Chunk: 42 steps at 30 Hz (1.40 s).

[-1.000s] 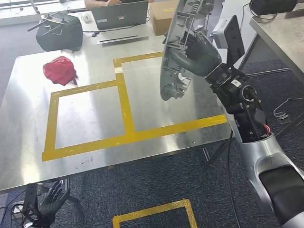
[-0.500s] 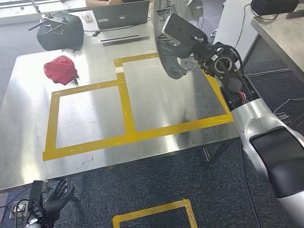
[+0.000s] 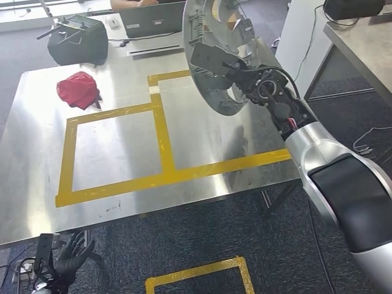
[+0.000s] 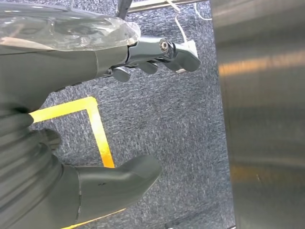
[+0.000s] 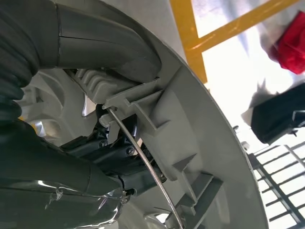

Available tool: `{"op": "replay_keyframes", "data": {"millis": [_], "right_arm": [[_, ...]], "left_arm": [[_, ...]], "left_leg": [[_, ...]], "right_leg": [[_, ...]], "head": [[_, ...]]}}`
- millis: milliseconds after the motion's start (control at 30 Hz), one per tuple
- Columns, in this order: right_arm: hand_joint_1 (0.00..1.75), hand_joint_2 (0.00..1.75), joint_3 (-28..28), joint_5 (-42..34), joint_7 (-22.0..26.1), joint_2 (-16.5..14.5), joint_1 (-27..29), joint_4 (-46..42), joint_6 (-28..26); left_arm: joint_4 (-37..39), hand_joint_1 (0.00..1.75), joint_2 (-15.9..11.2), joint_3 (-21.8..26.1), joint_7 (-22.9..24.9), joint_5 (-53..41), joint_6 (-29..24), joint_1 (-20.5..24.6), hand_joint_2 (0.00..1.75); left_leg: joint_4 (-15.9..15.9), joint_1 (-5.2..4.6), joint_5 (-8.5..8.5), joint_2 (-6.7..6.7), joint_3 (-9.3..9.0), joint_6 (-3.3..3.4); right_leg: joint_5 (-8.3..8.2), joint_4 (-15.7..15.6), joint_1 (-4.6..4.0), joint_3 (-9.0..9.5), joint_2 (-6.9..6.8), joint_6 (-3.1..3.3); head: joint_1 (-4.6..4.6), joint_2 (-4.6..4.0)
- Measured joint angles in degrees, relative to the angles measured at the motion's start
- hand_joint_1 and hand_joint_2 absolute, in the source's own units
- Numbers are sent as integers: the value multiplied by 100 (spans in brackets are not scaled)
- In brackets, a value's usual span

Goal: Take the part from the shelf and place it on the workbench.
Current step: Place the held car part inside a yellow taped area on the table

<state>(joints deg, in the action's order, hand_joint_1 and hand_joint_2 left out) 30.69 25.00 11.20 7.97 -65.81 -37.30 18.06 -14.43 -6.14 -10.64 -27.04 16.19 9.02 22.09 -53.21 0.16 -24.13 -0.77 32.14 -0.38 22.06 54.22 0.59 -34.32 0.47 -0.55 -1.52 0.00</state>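
Part [image 3: 203, 37] swung up; fingers [image 5: 107, 47] prob. hidden.

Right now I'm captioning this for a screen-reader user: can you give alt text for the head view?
The right robot hand holds a large grey round part in the air above the metal workbench, over the right of two yellow-taped rectangles. A red cloth lies at the far left; the left robot hand hangs below the table edge.

Bright daylight, hard glare on metal.
The workbench [image 3: 116, 153] blows out white toward its far left; the right wrist view is overexposed beyond the part [image 5: 201, 143], and the left wrist view's tabletop smears soft.
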Motion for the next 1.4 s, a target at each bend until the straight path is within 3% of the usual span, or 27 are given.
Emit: {"op": "replay_keyframes", "data": {"millis": [433, 1000, 1133, 1333, 1400], "right_arm": [[175, 175, 336, 635, -168, -177, 14, 662, -10], [175, 175, 526, 938, -550, -105, 219, 1351, -164], [0, 0, 533, 946, -542, -83, 216, 1432, -174], [0, 0, 538, 947, -471, -75, 206, 1490, -215], [0, 0, 538, 947, -457, -75, 203, 1500, -216]], "left_arm": [[0, 0, -25, 0, -8, 19, -10, -6, 175], [0, 0, -29, 0, -67, 3, 9, -5, 175], [0, 0, -32, -1, -92, 3, 14, -6, 175], [0, 0, -36, -2, -142, 12, 76, -6, 175], [0, 0, -37, -2, -149, 12, 75, -6, 87]], "left_leg": [[-2, 0, 0, 0, -1, 0], [-5, 0, -1, 6, -1, 1], [-5, 0, -1, 6, -1, 1], [-5, -1, -1, 9, -2, 1], [-6, -1, -1, 9, -2, 1]], "right_leg": [[0, -4, -1, -1, 1, 0], [0, -10, -1, -2, 7, 0], [0, -11, -1, -2, 7, 0], [0, -11, 0, 0, 10, -1], [0, -11, 0, 0, 9, -1]], "head": [[-1, 0], [-1, 0], [-1, 0], [-1, 0], [-1, 0]]}}
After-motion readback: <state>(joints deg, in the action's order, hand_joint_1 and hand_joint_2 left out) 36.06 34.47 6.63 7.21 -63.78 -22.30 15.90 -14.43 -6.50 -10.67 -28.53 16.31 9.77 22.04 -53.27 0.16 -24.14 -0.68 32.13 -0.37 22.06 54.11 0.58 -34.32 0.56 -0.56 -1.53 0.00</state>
